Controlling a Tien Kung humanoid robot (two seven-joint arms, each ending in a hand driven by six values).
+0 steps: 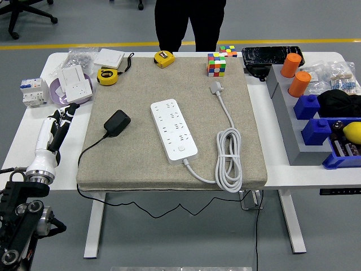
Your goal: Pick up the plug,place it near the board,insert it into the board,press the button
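A black plug lies on the beige mat, left of centre, its thin black cord running off the mat's front left. The white power board lies diagonally in the mat's middle, with a round button near its lower end and a white cable coiled to its right. My left hand hovers over the white table left of the mat, fingers relaxed and holding nothing, about a hand's width left of the plug. The right hand is out of view.
Two yellow tape measures, white switch plates and a breaker lie at the back left. A colour cube stands at the mat's far edge. Grey and blue bins fill the right side. A person stands behind the table.
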